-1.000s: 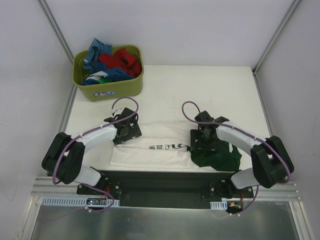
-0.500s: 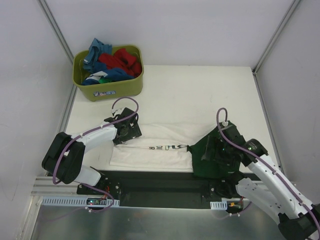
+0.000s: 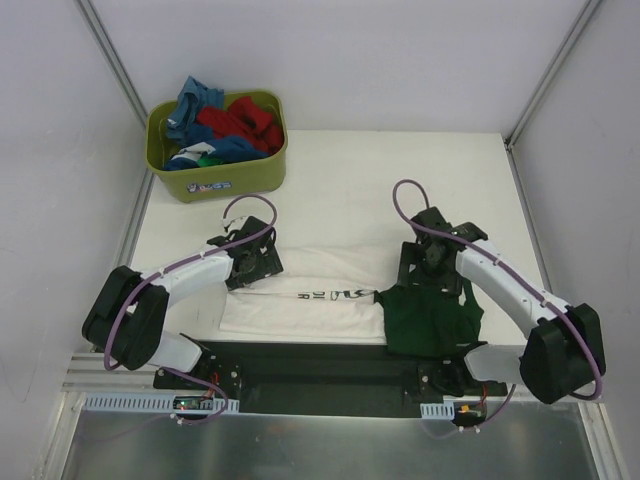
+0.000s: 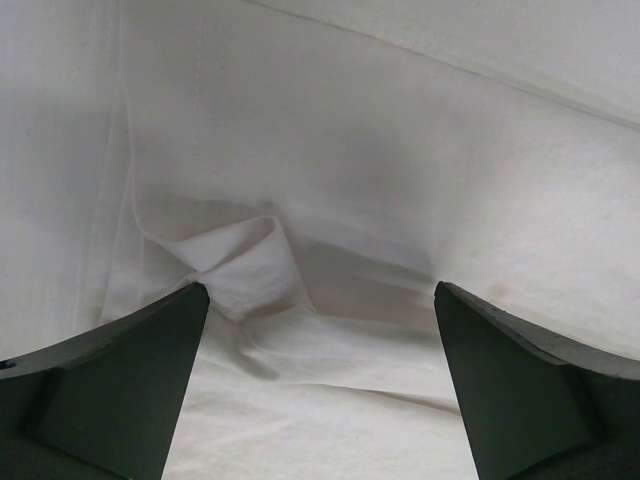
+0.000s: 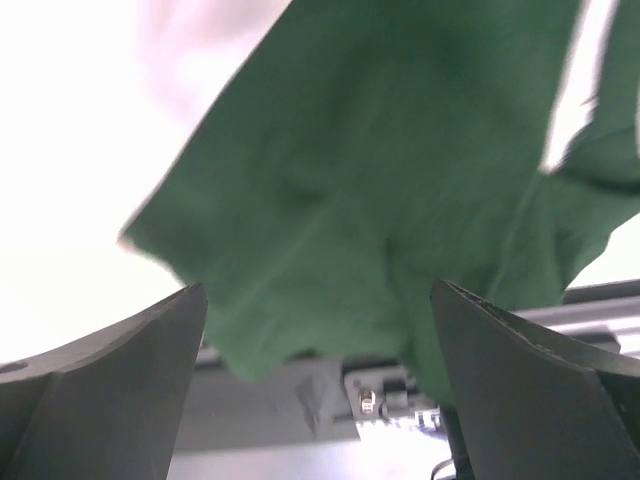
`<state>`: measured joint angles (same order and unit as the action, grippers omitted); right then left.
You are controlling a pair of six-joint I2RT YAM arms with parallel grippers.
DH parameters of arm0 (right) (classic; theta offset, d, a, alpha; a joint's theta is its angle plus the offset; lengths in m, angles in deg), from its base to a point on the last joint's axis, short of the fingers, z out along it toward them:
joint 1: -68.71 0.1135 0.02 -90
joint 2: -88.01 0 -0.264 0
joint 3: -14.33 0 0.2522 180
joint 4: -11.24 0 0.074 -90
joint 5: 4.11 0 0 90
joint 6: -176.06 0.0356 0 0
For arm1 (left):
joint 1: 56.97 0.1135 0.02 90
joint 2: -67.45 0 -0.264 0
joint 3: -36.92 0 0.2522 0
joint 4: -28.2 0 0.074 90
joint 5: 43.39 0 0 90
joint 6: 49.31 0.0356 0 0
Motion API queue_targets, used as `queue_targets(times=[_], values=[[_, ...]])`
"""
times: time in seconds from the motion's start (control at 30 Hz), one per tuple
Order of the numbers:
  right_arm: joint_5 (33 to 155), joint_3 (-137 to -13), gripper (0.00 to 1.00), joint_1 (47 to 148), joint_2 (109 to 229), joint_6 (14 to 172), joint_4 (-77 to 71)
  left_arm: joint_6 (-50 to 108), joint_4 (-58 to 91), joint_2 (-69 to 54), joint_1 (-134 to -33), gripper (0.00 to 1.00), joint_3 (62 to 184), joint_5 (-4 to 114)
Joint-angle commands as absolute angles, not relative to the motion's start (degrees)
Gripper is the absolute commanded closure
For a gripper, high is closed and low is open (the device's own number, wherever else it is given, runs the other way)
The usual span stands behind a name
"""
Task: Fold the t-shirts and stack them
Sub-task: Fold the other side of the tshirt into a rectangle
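A cream t-shirt (image 3: 310,298) with black print lies folded into a long strip near the table's front edge. Its dark green sleeve part (image 3: 432,322) lies spread out at the right end. My left gripper (image 3: 254,264) rests low over the strip's left end. In the left wrist view it (image 4: 320,290) is open above wrinkled cream cloth (image 4: 330,200), with nothing between the fingers. My right gripper (image 3: 428,280) hovers just above the green part. It (image 5: 317,288) is open, and the green cloth (image 5: 380,170) lies beyond the fingertips. More t-shirts (image 3: 225,125), blue, red and green, are heaped in the tub.
An olive-green plastic tub (image 3: 215,182) stands at the table's back left corner. A dark rail (image 3: 320,365) with both arm bases runs along the near edge, right under the green cloth. White walls close in the table on the left, back and right.
My right arm swung out toward the near right and came back over the green part, which now lies flatter and more spread out. The left arm stayed put.
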<state>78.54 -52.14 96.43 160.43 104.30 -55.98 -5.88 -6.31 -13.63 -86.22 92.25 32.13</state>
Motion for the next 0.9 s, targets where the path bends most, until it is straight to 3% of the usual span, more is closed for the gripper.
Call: queue_targets(times=[0.0,0.23,0.53,0.67,0.77,0.87], values=[[76.82,-54.1,0.02,88.76,161.91,101.09,-48.86,-5.19,-7.18,-13.67,-84.92,0.02,90.32,29.3],[76.92,-57.0,0.18,82.43,170.0,98.37,-44.28,-4.4,-6.57,-15.43,-82.55,0.35,92.17,29.65],[79.04,-60.07,0.36,78.47,179.67,97.31,-38.21,-3.26,-5.95,-18.42,-81.14,0.62,94.98,31.5],[78.69,-62.18,0.68,78.11,183.62,97.22,-37.51,-3.26,-6.04,-17.19,-81.14,0.77,94.81,31.32],[77.72,-63.15,0.84,78.03,183.72,97.4,-38.03,-3.17,-6.04,-15.87,-81.05,0.96,94.72,31.06],[75.8,-63.76,0.95,78.11,182.4,97.4,-39.44,-2.91,-6.04,-14.64,-81.05,1.0,94.8,30.36]])
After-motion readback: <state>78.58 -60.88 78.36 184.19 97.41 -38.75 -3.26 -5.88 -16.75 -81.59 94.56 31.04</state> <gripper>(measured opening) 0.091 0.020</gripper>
